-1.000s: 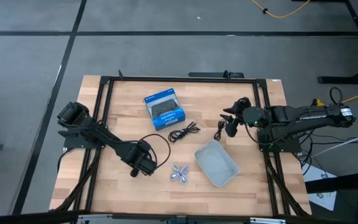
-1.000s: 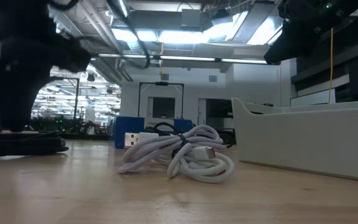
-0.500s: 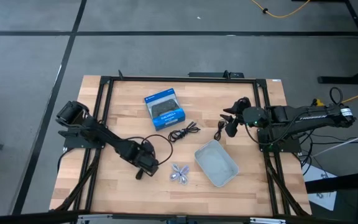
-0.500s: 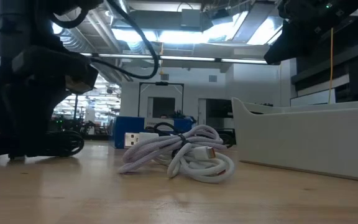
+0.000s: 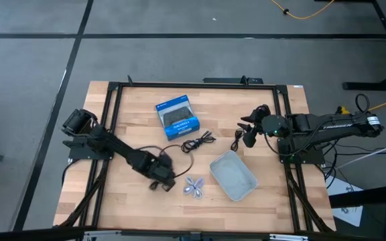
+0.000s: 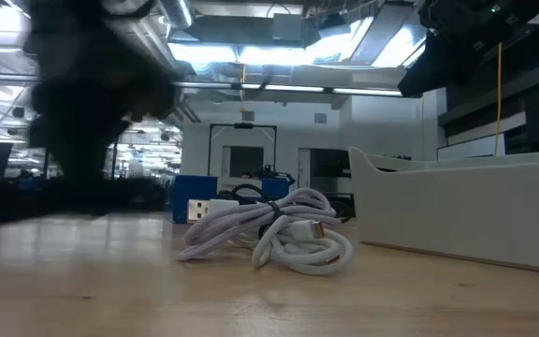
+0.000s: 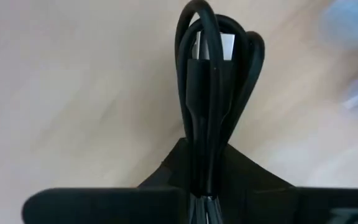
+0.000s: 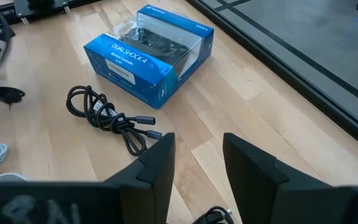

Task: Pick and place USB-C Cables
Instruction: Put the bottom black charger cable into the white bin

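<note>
My left gripper (image 5: 166, 181) is at the table's near middle, left of the whitish USB-C cable (image 5: 193, 187), and is shut on a bundled black USB-C cable (image 7: 216, 81). The gripper hides this cable in the high view. A loosely coiled black cable (image 5: 198, 141) lies in front of the blue box (image 5: 177, 118). Another black cable (image 5: 236, 140) lies beside my right gripper (image 5: 249, 136), which hovers open at the right. The pale grey tray (image 5: 233, 175) rests flat on the table. My left gripper pinches several strands of the black bundle (image 7: 202, 177) at one end between its two fingers (image 7: 173, 168). The loops and a silver plug (image 7: 224, 47) stick out beyond the fingertips, along the fingers. Whether the bundle is clear of the table I cannot tell.
The blue box stands at the far middle. The whitish cable (image 6: 274, 234) lies between my left gripper and the tray (image 6: 466, 211). A black frame (image 5: 112, 107) runs round the table top. Bare wood shows along the near edge.
My left gripper has slid a little toward the table's right edge, closer to the whitish cable, and has shut. In the low view it now shows blurred.
</note>
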Available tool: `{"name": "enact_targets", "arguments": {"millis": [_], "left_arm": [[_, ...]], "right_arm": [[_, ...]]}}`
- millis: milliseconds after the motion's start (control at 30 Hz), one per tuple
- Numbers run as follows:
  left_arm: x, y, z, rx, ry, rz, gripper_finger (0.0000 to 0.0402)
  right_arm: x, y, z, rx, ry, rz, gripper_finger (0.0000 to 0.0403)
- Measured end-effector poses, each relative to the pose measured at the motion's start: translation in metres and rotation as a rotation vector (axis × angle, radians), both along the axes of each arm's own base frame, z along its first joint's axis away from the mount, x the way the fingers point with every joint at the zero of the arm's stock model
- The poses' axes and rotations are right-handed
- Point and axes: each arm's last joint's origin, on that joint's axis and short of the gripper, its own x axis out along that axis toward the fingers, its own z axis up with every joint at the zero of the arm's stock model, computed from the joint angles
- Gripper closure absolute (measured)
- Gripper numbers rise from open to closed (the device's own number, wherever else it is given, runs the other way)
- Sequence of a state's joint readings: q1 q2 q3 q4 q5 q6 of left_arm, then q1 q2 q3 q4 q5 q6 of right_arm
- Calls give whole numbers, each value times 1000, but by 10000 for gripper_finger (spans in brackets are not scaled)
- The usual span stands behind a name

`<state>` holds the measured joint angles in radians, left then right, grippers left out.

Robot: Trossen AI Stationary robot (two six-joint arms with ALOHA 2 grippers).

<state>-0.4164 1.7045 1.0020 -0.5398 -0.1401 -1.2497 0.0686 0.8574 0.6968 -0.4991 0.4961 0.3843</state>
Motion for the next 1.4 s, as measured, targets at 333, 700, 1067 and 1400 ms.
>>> {"name": "enact_targets", "arguments": {"millis": [333, 700, 1067, 1400], "left_arm": [[76, 27, 109, 454, -436, -433, 368], [163, 57, 92, 672, -564, -950, 368], [216, 37, 73, 605, -714, -1172, 368], [218, 26, 62, 695, -626, -1119, 279]], "right_arm": [[2, 0, 4, -34, -35, -5, 263], [3, -3, 58, -289, -281, -19, 263], [-20, -9, 83, -392, -329, -191, 263], [-33, -12, 91, -409, -348, -289, 263]]}}
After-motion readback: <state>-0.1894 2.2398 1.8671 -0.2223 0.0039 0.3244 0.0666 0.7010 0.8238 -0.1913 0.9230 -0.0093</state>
